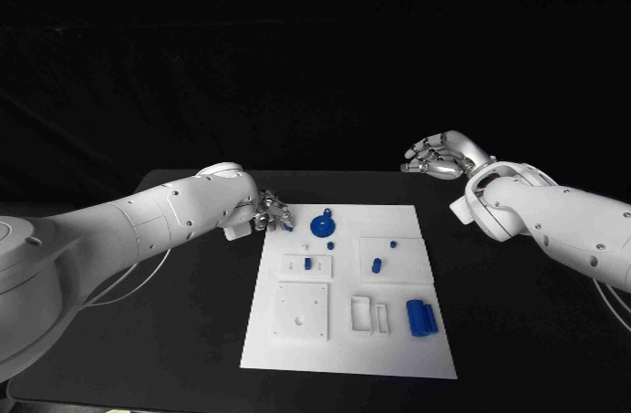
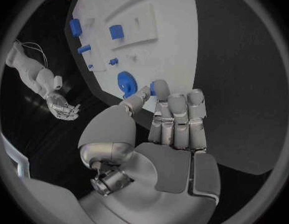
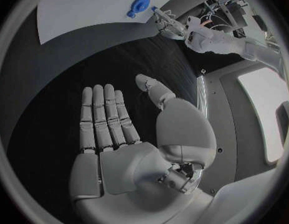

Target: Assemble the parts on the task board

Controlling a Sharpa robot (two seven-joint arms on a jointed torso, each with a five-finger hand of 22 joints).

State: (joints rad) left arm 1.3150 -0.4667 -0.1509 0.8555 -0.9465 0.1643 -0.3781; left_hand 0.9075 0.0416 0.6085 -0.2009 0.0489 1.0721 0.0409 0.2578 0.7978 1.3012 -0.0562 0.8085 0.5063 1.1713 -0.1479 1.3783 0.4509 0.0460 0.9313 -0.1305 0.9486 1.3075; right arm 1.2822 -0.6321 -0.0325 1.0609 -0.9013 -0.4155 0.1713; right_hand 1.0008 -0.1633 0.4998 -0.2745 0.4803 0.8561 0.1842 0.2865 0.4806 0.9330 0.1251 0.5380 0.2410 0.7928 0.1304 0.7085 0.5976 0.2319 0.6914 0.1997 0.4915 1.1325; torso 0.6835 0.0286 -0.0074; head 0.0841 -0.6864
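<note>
Small blue part (image 2: 161, 87) pinched in the left hand (image 1: 267, 212) at the task board's (image 1: 434, 340) far-left corner.
It looks light, rigid, smooth plastic, likely slippery; a fingertip pinch by its sides suits it. Right hand (image 1: 443, 155) hangs released off the board's far-right corner. No writing is legible.

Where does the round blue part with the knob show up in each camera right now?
Head view: round blue part on the task board, far end.
Left wrist view: beyond the left hand, at.
Right wrist view: at.
Shared landmark: the left hand beside it.
</note>
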